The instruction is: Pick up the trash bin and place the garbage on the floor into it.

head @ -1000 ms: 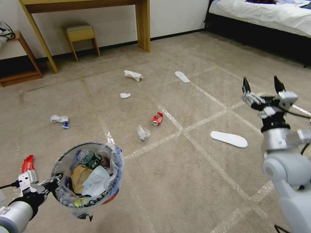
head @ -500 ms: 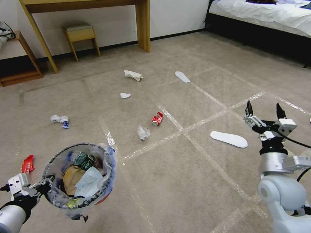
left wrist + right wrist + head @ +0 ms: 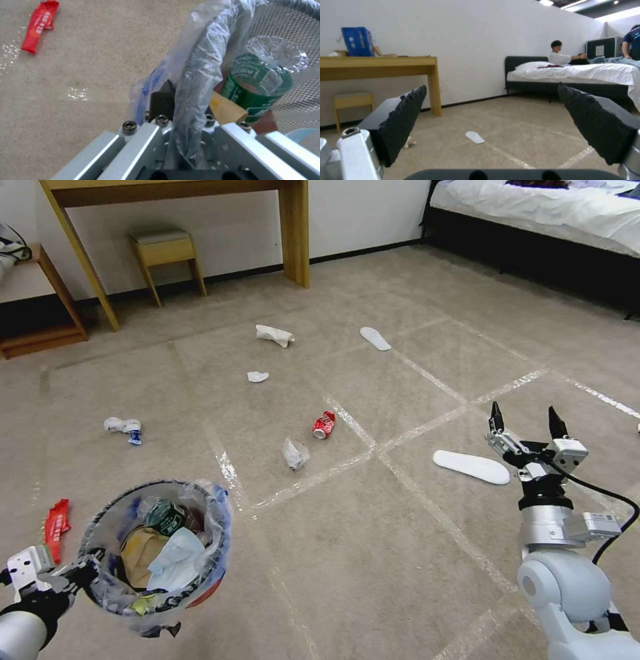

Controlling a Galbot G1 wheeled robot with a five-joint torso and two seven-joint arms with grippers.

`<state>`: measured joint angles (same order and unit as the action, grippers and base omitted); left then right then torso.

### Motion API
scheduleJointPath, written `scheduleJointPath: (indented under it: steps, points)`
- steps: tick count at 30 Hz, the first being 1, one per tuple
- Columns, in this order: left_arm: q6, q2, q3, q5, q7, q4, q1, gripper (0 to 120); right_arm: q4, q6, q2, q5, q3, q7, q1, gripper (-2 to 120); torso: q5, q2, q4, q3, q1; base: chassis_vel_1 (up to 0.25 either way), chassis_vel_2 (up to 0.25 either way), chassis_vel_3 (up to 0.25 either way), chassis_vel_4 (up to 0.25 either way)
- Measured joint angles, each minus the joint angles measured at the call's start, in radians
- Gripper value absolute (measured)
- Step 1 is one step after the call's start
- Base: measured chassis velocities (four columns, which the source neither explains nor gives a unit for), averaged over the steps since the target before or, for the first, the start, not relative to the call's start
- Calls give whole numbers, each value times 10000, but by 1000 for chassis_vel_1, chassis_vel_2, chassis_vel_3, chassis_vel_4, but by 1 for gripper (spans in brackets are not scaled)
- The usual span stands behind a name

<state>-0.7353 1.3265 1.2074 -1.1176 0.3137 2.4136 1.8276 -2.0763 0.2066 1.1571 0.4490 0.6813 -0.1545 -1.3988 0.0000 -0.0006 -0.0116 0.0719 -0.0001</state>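
- The left gripper (image 3: 83,573) is clamped on the rim of the trash bin (image 3: 155,555), holding it off the floor (image 3: 373,553) at the robot's lower left; in the left wrist view one dark finger (image 3: 162,100) sits outside the bag-covered rim
- The bin's clear liner holds a green-labelled bottle (image 3: 258,88), a brown paper bag (image 3: 137,553) and a pale blue-white tissue (image 3: 175,560)
- The right gripper (image 3: 527,428) hangs above the carpet on the robot's right, fingers spread wide and holding nothing, just beside the near white slipper (image 3: 471,467)
- Litter on the carpet: a crushed red can (image 3: 323,425) and a crumpled clear plastic piece (image 3: 295,453) near a tape crossing, a red wrapper (image 3: 56,521) close to the bin, a white-and-blue wad (image 3: 123,427) farther back, two white tissues (image 3: 274,335) (image 3: 257,377), and a second slipper (image 3: 375,339) farther off
- A wooden desk (image 3: 293,220) and stool (image 3: 165,253) stand by the wall, a bed (image 3: 553,213) at far right
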Motion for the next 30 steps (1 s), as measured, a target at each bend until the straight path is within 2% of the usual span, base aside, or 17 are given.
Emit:
scheduleJointPath:
  steps: [16,24,30]
  points:
    - [0,-208,263,-228,42,-39,46,1,257,166,-13,-110,-81,93,-52,100,0,0,1,0,0,0,0,0,0]
    - [0,-204,280,-226,39,-83,54,1,361,167,18,-200,-131,96,-10,100,1,0,1,-1,0,-131,129,121,-142]
    - [0,-127,245,-154,27,-126,-196,1,579,277,6,-291,-72,167,108,100,0,0,1,2,0,-145,147,145,-145]
